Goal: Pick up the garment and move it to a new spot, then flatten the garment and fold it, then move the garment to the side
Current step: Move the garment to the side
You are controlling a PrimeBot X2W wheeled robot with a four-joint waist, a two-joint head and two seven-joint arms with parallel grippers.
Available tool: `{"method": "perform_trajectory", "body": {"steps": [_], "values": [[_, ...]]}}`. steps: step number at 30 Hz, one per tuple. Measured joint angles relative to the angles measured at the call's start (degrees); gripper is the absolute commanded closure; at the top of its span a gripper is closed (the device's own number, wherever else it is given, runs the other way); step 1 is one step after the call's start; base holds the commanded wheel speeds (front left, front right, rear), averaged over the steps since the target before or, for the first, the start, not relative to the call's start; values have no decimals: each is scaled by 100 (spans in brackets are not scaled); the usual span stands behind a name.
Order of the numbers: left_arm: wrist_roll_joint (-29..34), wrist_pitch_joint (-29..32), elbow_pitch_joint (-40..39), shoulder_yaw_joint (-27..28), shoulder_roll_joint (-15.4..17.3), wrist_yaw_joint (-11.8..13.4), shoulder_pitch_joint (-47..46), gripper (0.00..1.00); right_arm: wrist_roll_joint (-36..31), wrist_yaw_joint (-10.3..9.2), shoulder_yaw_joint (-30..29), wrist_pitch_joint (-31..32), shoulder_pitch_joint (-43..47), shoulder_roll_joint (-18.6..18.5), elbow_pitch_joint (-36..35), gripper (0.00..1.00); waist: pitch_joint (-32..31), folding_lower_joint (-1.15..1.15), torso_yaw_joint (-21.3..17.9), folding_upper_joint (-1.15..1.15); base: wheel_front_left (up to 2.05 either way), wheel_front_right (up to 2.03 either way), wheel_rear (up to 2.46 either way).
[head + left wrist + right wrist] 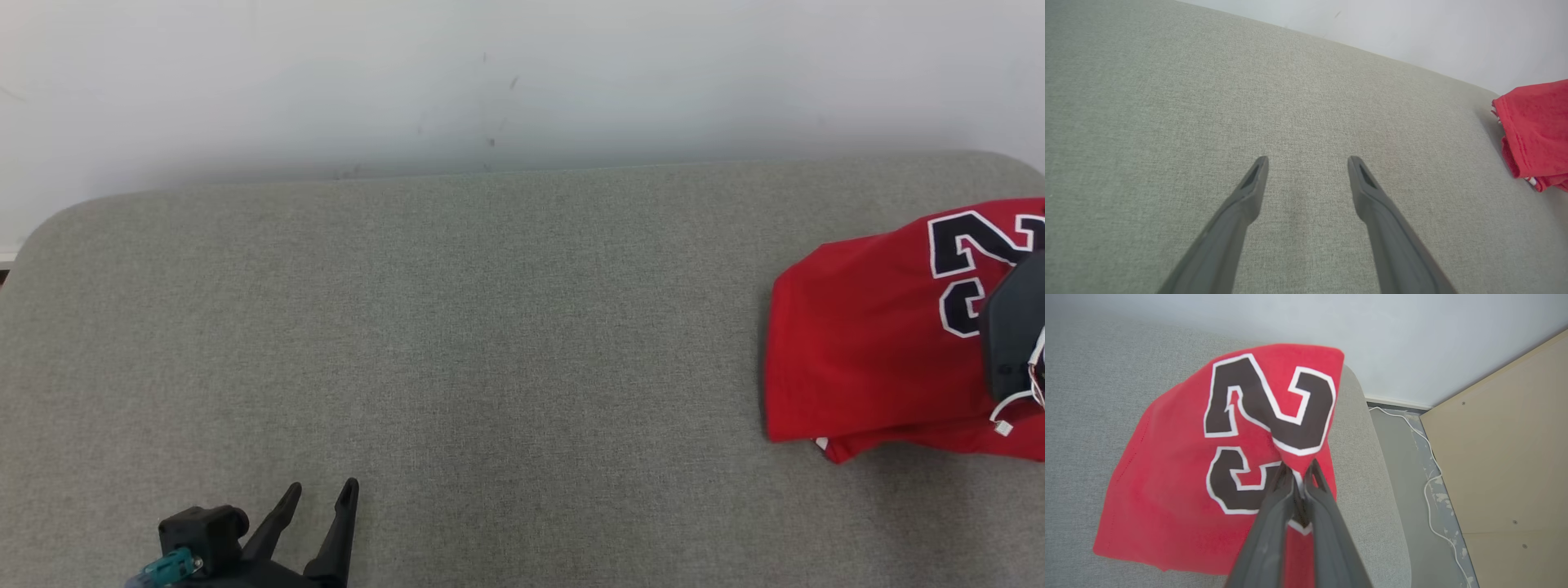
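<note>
Garment (857, 351): red jersey, right edge of frame, cut off, partly behind dark wrist (1012, 327); on grey tabletop (490, 327).
Right fingers (1278, 498): clamped on its printed number.
Left fingers (341, 518): spread, empty, lower left.

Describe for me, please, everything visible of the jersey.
The jersey is red, soft-looking cloth with black numerals edged white and white trim at a hem. It lies folded at the right end of the grey pad. The right claw is shut on a pinch by the numerals, raising a ridge.
</note>
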Motion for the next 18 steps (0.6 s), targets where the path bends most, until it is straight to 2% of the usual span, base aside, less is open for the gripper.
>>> {"method": "perform_trajectory", "body": {"steps": [5,10,11,12,13,14,18], "values": [[7,34,-46,-15,16,-30,-8,0,-450,0,-185,-3,74,-129,-2,100,59,0,1,0,0,0,0],[13,94,-118,-36,36,-36,-16,0,-598,0,-229,-26,173,-124,-10,100,104,0,17,0,0,0,0],[18,99,-121,-36,43,-36,-23,0,-639,0,-243,-36,181,-121,-5,95,118,0,21,0,0,0,0],[18,100,-123,-36,52,-36,-26,0,-648,0,-259,-66,188,-108,-10,64,132,0,26,0,0,0,0],[20,113,-126,-35,56,-35,-31,0,-647,0,-255,-101,188,-87,-20,55,145,0,31,0,0,0,0],[25,115,-126,-35,58,-35,-43,0,-654,0,-222,-123,186,-71,-21,0,158,0,36,0,0,0,0],[27,120,-136,-35,60,-35,-132,0,-742,0,-181,-212,181,-1,-52,0,182,0,53,0,0,0,0]]}}
